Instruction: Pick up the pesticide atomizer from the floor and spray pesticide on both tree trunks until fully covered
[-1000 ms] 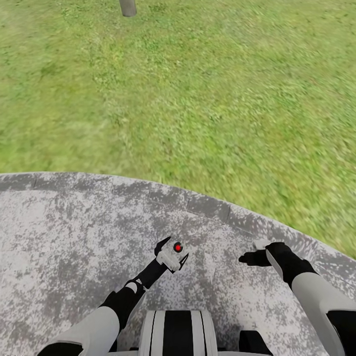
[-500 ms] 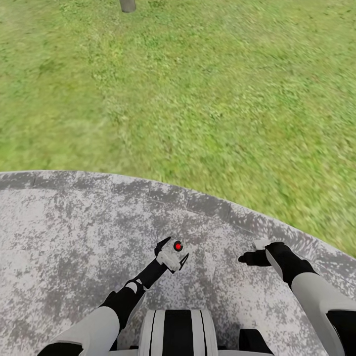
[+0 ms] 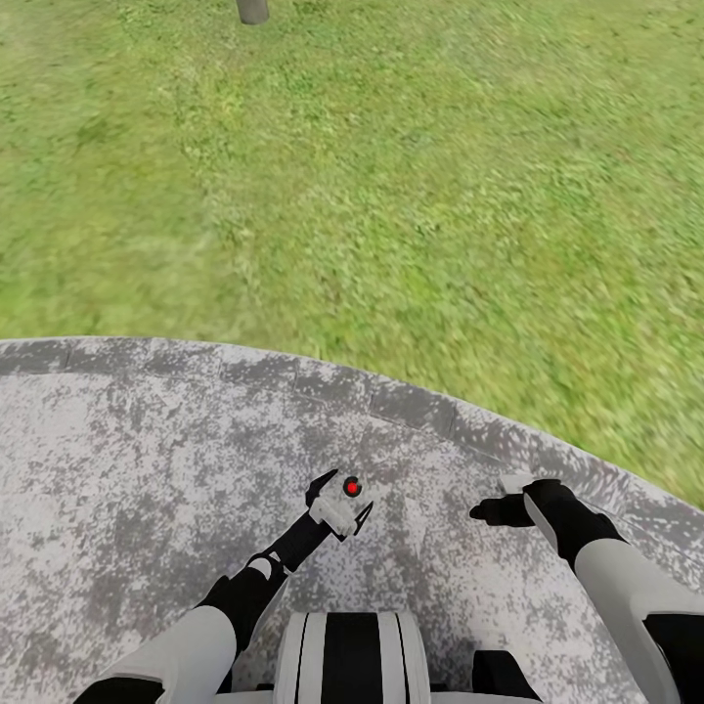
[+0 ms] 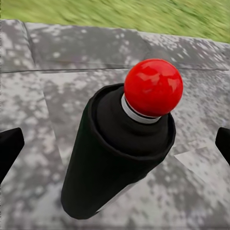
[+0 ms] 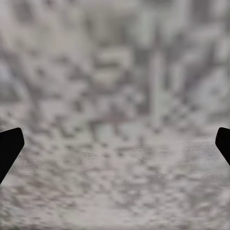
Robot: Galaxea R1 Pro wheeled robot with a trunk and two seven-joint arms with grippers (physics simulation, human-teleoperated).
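Observation:
The pesticide atomizer (image 3: 340,503) is a small dark body with a red dot on top, at the end of my left arm on the grey paving. My left gripper (image 3: 341,500) is open around it, with a dark finger on each side. In the left wrist view the atomizer (image 4: 120,153) appears as a dark cylinder with a red ball cap, between the fingertips (image 4: 9,148) at the frame's sides. My right gripper (image 3: 494,509) hangs open over the paving with nothing in it. In the right wrist view its fingertips (image 5: 10,146) stand wide apart. The foot of one tree trunk shows at the top edge of the head view.
I stand on a round patio of mottled grey stone (image 3: 127,469), whose curved edge meets the green lawn (image 3: 391,196) ahead. The foot of a grey round tree trunk stands in the grass at the far top edge.
The whole view has shifted slightly, so the tree trunk sits a little nearer the top edge. Both arms and the atomizer keep their places.

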